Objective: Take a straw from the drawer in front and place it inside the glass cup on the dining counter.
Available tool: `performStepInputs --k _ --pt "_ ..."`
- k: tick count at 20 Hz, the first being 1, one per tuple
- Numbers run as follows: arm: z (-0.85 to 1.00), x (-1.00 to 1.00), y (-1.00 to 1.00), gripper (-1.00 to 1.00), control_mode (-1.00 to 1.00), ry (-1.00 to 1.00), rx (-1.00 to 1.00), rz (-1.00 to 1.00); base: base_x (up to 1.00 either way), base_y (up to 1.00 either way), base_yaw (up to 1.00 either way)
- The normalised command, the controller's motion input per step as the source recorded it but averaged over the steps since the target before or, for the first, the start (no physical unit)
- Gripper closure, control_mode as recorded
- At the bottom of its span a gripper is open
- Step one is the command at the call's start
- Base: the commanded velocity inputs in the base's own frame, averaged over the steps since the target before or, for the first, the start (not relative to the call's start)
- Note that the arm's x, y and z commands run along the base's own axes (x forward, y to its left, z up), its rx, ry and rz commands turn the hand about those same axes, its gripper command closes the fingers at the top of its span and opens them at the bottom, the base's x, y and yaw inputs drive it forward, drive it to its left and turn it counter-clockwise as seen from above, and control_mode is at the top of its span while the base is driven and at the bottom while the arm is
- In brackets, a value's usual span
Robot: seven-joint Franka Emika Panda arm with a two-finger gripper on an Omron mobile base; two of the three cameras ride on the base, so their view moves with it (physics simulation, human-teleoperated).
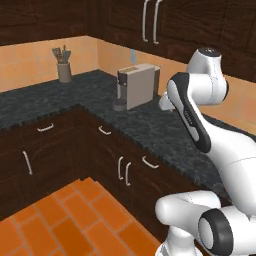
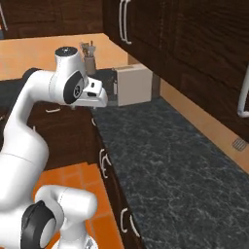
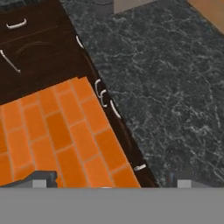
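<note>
My gripper (image 3: 113, 181) hangs high above the edge of the black speckled countertop (image 3: 166, 87), looking down on it and on the orange tiled floor. Its two fingertips (image 3: 43, 179) stand far apart with nothing between them, so it is open. A dark brown drawer with a curved silver handle (image 1: 149, 162) sits shut under the countertop, below the arm; the same handle (image 3: 116, 109) lies beneath the hand. The white hand (image 2: 95, 95) juts out from the raised arm. The straw, the glass cup and the dining counter are out of view.
A beige coffee machine (image 1: 137, 85) stands on the counter near the corner. A grey utensil holder (image 1: 64, 70) stands on the left run. More shut drawers (image 1: 45, 128) and cabinet doors (image 1: 123, 170) line the fronts. Upper cabinets (image 2: 194, 44) hang overhead.
</note>
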Motion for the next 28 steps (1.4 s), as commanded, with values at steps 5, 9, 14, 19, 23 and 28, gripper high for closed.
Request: performStepInputs --k 5,9,14,19,23,28 --pt "0.0 0.0 0.0 -1.0 1.0 0.0 0.0 0.0 0.0 -0.64 0.36" --pt "0.0 -0.09 0.14 -1.0 -1.0 0.0 -0.02 0.19 0.0 0.0 0.0" --pt "-0.14 -0.02 0.91 -1.0 -1.0 0.0 -0.23 0.01 0.0 0.0 0.0" --pt "-0.45 0.05 0.78 -1.0 -1.0 0.0 -0.33 0.0 0.0 0.0 0.0" --pt "-0.7 0.17 0.58 -1.0 -1.0 0.0 -0.37 0.0 0.0 0.0 0.0" --pt "-0.79 0.32 0.32 -1.0 -1.0 0.0 -0.37 0.0 0.0 0.0 0.0"
